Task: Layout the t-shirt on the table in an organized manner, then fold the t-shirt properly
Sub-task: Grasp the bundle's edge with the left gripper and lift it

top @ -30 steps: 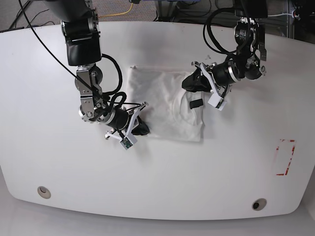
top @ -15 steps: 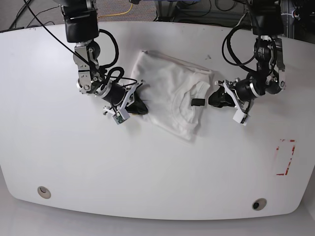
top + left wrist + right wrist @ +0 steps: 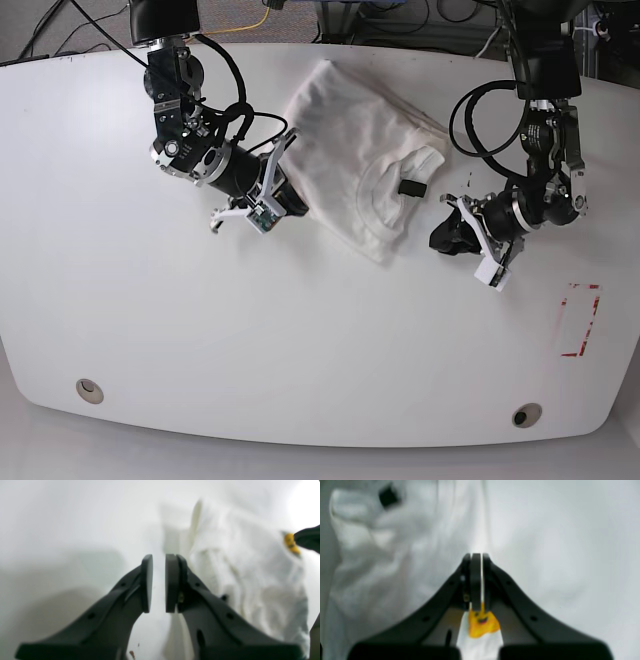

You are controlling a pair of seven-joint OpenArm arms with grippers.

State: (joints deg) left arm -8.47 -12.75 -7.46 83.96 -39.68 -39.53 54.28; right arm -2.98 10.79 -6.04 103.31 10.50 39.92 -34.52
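Observation:
The white t-shirt [image 3: 350,150] lies folded and crumpled, skewed on the table [image 3: 300,350] toward its far edge, collar and black tag [image 3: 408,187] facing right. My right gripper [image 3: 290,200] is at the shirt's near-left edge. In the right wrist view this gripper [image 3: 476,555] is shut on a fold of the t-shirt [image 3: 382,555] bearing a yellow print [image 3: 482,622]. My left gripper [image 3: 445,237] hangs over bare table just right of the shirt. In the left wrist view that gripper [image 3: 159,557] stands slightly open with nothing between its jaws, the t-shirt [image 3: 250,567] to its right.
A red tape rectangle [image 3: 578,320] marks the table's right side. Two round grommet holes [image 3: 90,389] [image 3: 526,414] sit near the front edge. Cables run behind the far edge.
The left gripper has drawn away from the collar to the right and nearer. The right gripper has dragged the shirt's edge, turning and shifting the shirt toward the far edge.

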